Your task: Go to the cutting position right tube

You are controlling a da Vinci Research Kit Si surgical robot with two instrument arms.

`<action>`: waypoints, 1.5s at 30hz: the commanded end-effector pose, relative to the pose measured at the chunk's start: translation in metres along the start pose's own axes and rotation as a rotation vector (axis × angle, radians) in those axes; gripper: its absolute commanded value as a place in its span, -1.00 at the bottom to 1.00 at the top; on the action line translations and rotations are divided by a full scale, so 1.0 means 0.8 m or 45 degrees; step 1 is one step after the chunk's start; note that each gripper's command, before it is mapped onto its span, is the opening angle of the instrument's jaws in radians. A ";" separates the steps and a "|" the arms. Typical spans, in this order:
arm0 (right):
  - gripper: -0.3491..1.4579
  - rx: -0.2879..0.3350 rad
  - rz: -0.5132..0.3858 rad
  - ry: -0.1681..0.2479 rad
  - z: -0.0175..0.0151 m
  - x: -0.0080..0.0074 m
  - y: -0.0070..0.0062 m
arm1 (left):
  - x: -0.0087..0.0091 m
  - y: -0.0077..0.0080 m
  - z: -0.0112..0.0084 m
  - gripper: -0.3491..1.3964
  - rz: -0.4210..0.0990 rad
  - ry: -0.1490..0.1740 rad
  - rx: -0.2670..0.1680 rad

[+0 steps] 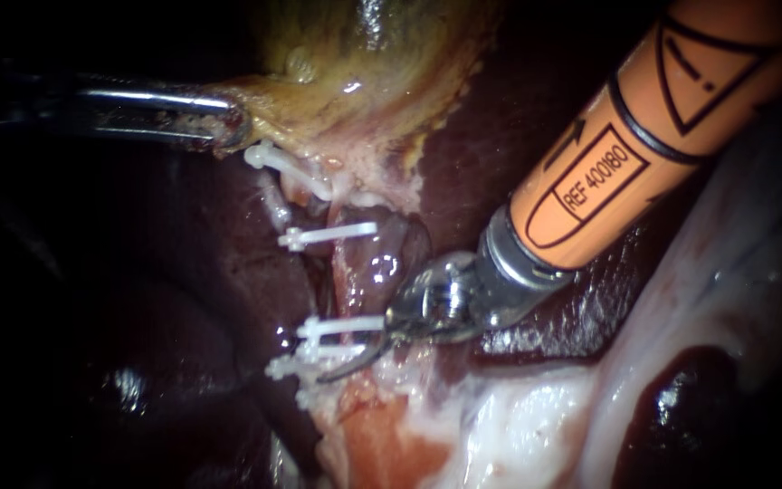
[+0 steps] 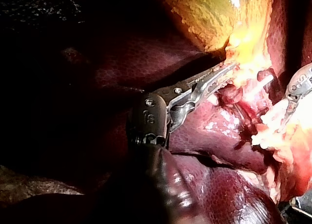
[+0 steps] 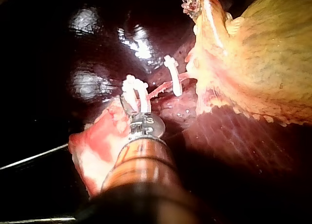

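The yellow-green gallbladder (image 1: 364,63) is held at its lower edge by my left instrument (image 1: 233,131), whose jaws are shut on the tissue; the left wrist view shows the same hold (image 2: 228,69). A pink tube (image 1: 368,267) runs down from the gallbladder between white clips. One clip (image 1: 328,234) crosses it above. Two more clips (image 1: 341,324) sit close together below. My right instrument (image 1: 355,355), on an orange shaft, has thin curved blades closed together at the two lower clips. In the right wrist view the blades (image 3: 126,103) lie beside those clips (image 3: 136,90).
Dark red liver (image 1: 183,299) surrounds the tube. Another white clip (image 1: 287,166) lies higher, just under the left jaws. Pale fatty tissue (image 1: 518,417) spreads below and to the right. The orange shaft (image 1: 644,127) fills the upper right.
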State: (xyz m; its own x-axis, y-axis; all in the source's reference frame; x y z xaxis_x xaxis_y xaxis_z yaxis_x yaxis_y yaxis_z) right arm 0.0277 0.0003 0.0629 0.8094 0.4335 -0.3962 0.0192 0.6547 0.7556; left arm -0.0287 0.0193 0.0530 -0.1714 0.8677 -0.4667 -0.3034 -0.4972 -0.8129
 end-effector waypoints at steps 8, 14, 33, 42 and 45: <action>0.57 -0.034 0.000 0.023 -0.0002 0.0000 0.0000 | 0.0000 0.0000 -0.0001 -1.00 0.000 0.000 0.000; 0.93 -0.108 0.017 0.100 -0.0008 -0.0005 0.0003 | 0.0000 0.0000 -0.0001 -1.00 0.000 0.000 0.000; 0.97 0.007 0.136 0.414 -0.0114 -0.0005 0.0023 | -0.0001 0.0000 -0.0002 -1.00 0.000 -0.001 -0.001; 0.97 0.042 0.142 0.434 -0.0072 0.0026 0.0029 | 0.0000 0.0000 -0.0001 -1.00 0.000 0.000 -0.001; 0.97 0.050 0.142 0.454 -0.0063 0.0034 0.0029 | 0.0000 0.0000 -0.0001 -1.00 0.000 0.000 -0.001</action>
State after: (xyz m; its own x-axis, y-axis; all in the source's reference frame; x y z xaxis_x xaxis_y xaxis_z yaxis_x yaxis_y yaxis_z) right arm 0.0272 0.0061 0.0609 0.5504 0.6955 -0.4619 -0.0271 0.5678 0.8227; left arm -0.0286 0.0193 0.0530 -0.1718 0.8675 -0.4669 -0.3023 -0.4975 -0.8131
